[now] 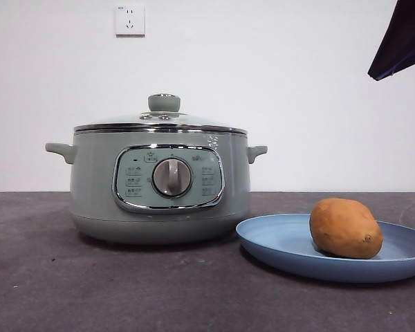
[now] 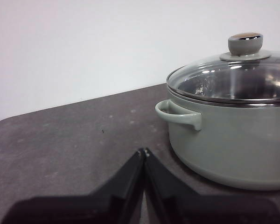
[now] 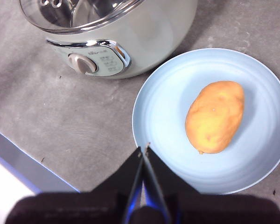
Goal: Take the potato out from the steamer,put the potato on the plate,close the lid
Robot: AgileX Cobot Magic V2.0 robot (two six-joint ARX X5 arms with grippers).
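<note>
Very little writing can be read from where I stand. The steamer [image 1: 159, 183] carries a chrome-framed control panel [image 1: 168, 177] on its front, with a silver dial [image 1: 171, 177] in the middle. To either side of the dial sit small dark printed symbols and short labels, arranged in columns, but they are too small and blurred to make out. In the view from my right wrist, a short dark brand mark sits on the panel just above the dial [image 3: 82, 64]; its letters cannot be made out either. No numbers can be read on anything else in view.
</note>
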